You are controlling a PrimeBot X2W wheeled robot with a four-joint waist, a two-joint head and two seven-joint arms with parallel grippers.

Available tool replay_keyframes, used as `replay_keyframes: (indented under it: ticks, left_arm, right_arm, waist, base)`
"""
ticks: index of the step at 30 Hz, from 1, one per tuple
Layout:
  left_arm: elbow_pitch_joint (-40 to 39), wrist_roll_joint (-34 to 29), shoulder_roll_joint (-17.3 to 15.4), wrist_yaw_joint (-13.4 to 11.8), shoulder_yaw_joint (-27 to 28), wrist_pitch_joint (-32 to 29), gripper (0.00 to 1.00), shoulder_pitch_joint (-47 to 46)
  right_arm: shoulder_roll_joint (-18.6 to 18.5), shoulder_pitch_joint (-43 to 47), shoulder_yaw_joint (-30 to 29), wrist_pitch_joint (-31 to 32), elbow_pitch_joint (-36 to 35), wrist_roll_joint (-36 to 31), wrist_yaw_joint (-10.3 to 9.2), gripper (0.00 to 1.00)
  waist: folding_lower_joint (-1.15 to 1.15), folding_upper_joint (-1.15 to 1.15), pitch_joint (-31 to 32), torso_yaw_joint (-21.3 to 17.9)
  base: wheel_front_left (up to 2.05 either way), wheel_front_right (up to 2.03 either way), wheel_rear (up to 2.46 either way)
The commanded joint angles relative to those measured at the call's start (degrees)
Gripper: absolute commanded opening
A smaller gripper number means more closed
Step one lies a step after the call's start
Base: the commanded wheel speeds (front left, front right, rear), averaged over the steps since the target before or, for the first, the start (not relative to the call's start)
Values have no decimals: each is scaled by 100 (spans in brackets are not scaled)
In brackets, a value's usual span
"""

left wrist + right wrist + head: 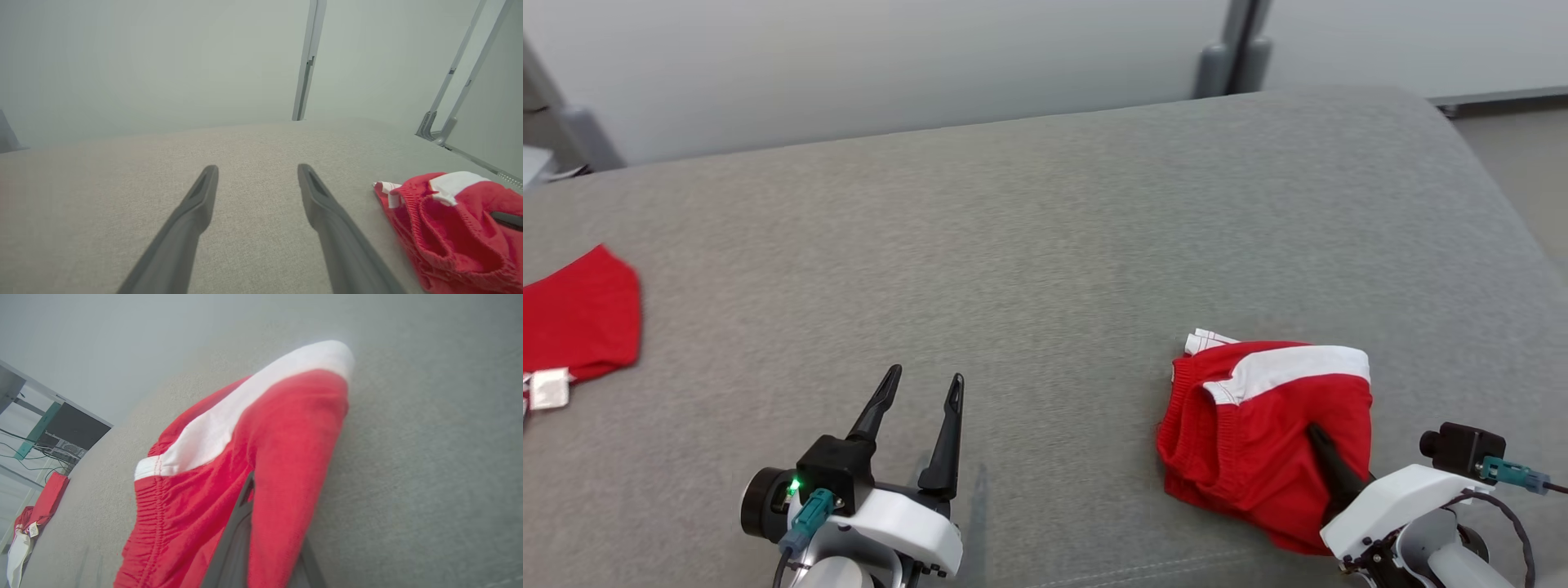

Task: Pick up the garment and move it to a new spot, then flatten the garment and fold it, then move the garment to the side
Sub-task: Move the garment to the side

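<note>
garment (1241,425): looks soft, light, limp; lower right of frame; i'd grip a folded edge.
right gripper (1319,437): mine, pinching its fold.
left gripper (929,384): spread, empty.

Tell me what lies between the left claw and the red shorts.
Bare grey cushion, nothing else, from left claw to red shorts, as the head view shows.
</note>
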State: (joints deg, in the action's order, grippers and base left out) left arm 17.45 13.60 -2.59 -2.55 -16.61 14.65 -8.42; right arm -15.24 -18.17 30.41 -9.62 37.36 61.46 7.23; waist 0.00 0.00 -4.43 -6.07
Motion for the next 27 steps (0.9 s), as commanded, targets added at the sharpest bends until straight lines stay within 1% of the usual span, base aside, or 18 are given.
replay_keyframes:
  ticks: [1, 7, 12, 14, 16, 22, 27]
  left_arm:
    - [-123, -48, -29, 13, 195, 35, 100, -78]
    - [-194, -134, -29, 11, 191, 35, 100, -125]
    - [-199, -199, -29, 41, 205, 35, 100, -190]
    - [-191, -230, -29, 62, 198, 35, 100, -238]
    - [-192, -253, -29, 86, 186, 35, 100, -299]
    - [-291, -363, -29, 124, 160, 35, 100, -513]
    - [-515, -470, -29, 120, 125, 35, 100, -681]
  right_arm:
    - [-81, -13, 94, -70, -66, 23, 25, 0]
    - [-130, -85, 79, -121, 85, 57, 25, 0]
    - [-288, -385, 167, -158, 172, -190, 25, 0]
    - [-425, -661, 271, -162, 243, -450, 25, 0]
    - [-585, -1003, 413, -175, 379, -822, 25, 0]
    - [-953, -2052, 616, -114, 891, -1573, 25, 0]
    - [-1212, -2804, 568, -85, 1455, -1877, 25, 0]
  waist:
    - [0, 0, 47, -401]
    - [0, 0, -89, -570]
    - [0, 0, -277, -572]
    - [0, 0, -396, -541]
    - [0, 0, -523, -486]
    - [0, 0, -939, -208]
    - [0, 0, -1304, 74]
  base:
    - [0, 0, 0]
    - [0, 0, 0]
    - [0, 0, 0]
    - [0, 0, 0]
    - [0, 0, 0]
    - [0, 0, 0]
    - [0, 0, 0]
